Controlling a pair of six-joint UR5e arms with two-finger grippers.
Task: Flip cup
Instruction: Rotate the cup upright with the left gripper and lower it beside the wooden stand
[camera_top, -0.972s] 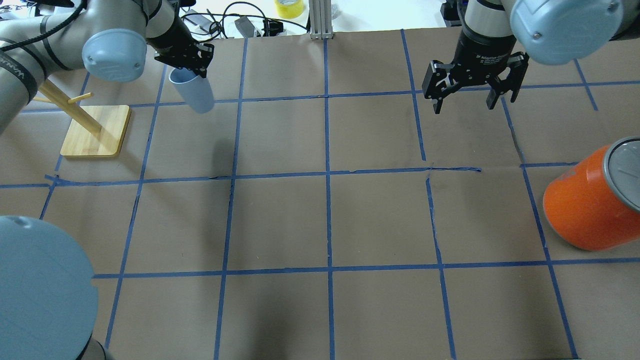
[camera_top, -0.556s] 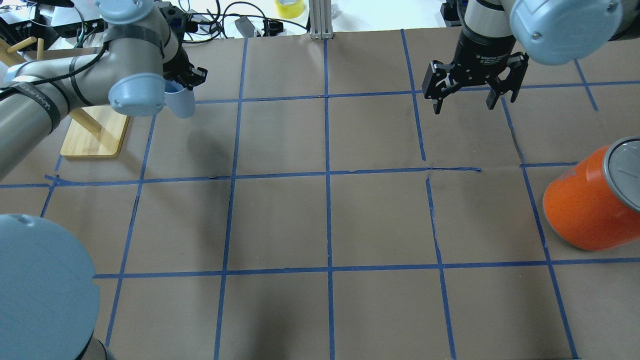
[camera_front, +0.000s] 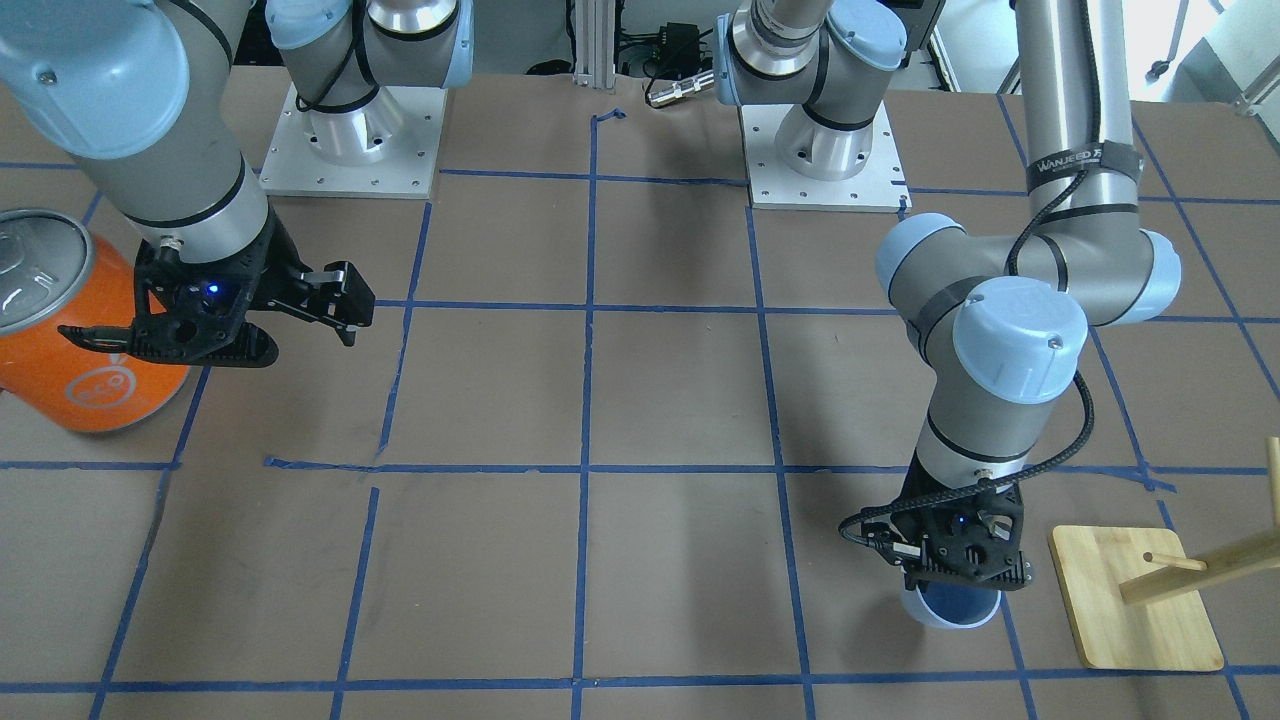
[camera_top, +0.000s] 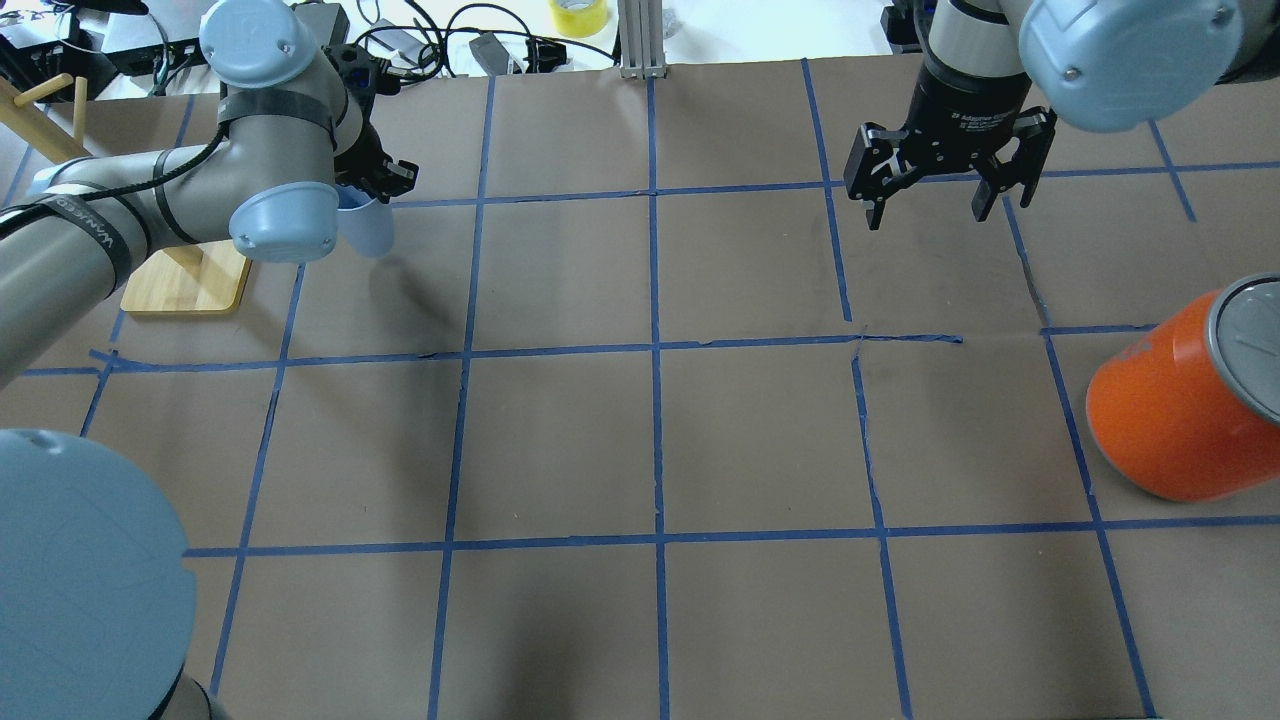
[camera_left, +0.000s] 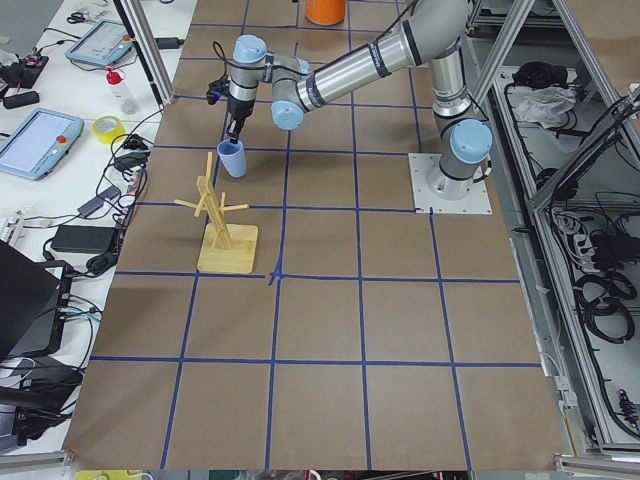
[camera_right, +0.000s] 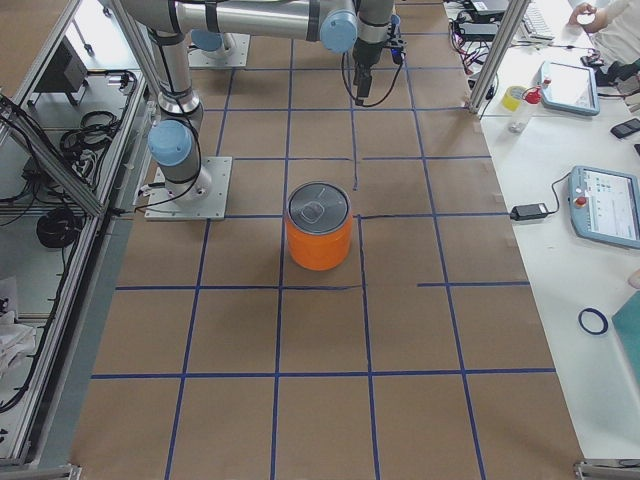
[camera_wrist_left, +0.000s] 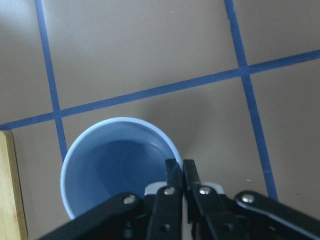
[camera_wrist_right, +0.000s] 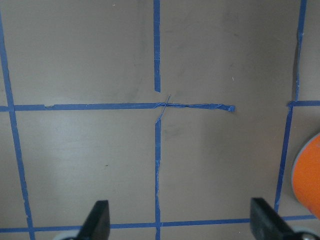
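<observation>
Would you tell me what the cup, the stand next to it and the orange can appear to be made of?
The cup looks like plastic: pale blue, smooth and thin-walled, with a soft sheen. The stand looks like light wood, possibly bamboo, going by its pale yellow matte base and dowel pegs. The can seems to be metal, with a glossy orange body and a dull silver lid, but I cannot be sure.
</observation>
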